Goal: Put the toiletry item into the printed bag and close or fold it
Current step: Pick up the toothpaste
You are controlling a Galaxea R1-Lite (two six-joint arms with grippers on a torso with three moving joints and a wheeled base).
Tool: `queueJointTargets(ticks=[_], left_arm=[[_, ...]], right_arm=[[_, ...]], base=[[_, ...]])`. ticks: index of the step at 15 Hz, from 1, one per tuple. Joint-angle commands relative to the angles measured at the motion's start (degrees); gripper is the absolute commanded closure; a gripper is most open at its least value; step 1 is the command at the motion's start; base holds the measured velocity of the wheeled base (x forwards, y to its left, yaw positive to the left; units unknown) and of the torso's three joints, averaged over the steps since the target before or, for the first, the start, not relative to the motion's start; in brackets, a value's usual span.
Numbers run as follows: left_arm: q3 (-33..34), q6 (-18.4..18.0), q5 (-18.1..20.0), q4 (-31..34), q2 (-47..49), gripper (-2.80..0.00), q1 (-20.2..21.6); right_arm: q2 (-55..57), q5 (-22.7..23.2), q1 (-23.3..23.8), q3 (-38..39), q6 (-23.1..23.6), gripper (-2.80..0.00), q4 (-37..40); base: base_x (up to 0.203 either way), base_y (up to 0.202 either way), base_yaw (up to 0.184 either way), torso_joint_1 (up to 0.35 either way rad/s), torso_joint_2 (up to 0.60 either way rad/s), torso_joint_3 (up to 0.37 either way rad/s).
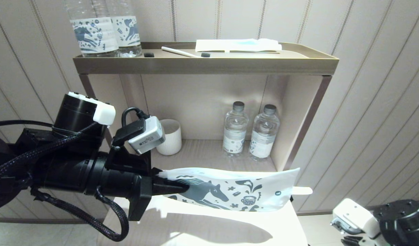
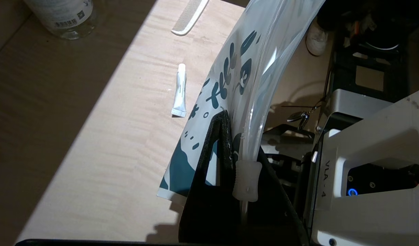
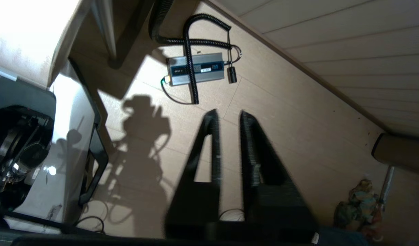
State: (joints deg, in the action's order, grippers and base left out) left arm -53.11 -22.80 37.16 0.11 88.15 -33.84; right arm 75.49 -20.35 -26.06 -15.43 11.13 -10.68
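Pale wooden shelf unit [image 1: 202, 65] against a panelled wall; in front of it the left gripper [image 1: 173, 186] is clamped on one end of the printed bag [image 1: 236, 191], holding it level above the lit tabletop [image 2: 103, 143]. A white stick, possibly the toiletry item [image 1: 301, 190], protrudes from the bag's far end. Right gripper [image 3: 227, 118] hangs low beside the table over the floor, fingers slightly parted, holding nothing.

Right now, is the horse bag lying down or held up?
Held up: the left pincer pinches the flat white horse-printed plastic pouch above the table.

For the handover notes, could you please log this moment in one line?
left gripper: shut on printed bag | right gripper: slightly open, empty, low right
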Motion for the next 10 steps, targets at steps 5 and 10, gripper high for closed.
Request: queueJointTargets(ticks=[5, 10], left_arm=[[0.2, -0.1, -2.4, 0.0, 1.5, 0.00, -1.3], [1.3, -0.2, -2.4, -2.6, 1.6, 0.00, -1.9]], right_arm=[[9.2, 0.1, 1.1, -2.8, 6.3, -2.80, -6.0], [13.2, -0.3, 3.1, -5.4, 13.2, -2.80, -12.9]], base=[[0.000, 0.000, 0.000, 0.000, 0.00, 0.000], [0.000, 0.000, 0.000, 0.000, 0.00, 0.000]])
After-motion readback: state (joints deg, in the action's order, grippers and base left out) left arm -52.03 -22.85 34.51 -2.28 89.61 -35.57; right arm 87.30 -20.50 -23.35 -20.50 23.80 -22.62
